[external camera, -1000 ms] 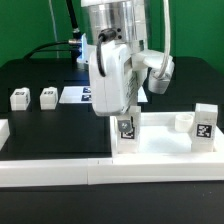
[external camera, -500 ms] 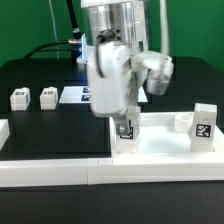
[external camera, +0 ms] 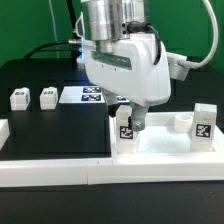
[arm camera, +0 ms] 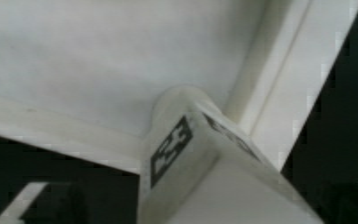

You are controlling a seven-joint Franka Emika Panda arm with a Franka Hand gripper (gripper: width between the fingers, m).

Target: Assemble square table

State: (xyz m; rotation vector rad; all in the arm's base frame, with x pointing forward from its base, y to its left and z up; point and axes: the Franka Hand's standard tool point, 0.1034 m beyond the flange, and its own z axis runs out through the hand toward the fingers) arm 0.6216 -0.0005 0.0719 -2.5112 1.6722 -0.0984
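Observation:
The white square table top (external camera: pixel 160 143) lies at the exterior view's right, rim up. One tagged white leg (external camera: pixel 124 126) stands upright in its near left corner socket, and a second leg (external camera: pixel 203 122) stands in the right corner. My gripper (external camera: pixel 131 110) hangs over the first leg, open, its fingers on either side of the leg's top with a gap on each side. In the wrist view that leg (arm camera: pixel 202 165) rises between my gripper's (arm camera: pixel 202 212) dark fingers, with the table top (arm camera: pixel 105 70) behind it. Two loose legs (external camera: pixel 18 98) (external camera: pixel 47 97) lie at the left.
The marker board (external camera: pixel 78 95) lies on the black table behind the arm. Long white border rails (external camera: pixel 60 168) run along the front edge, with a short piece (external camera: pixel 3 128) at the far left. A green wall and cables are at the back.
The jaws have opened and let go of the leg at the near left corner. The hand has turned and tilted toward the exterior view's right. The leg stays upright in its socket.

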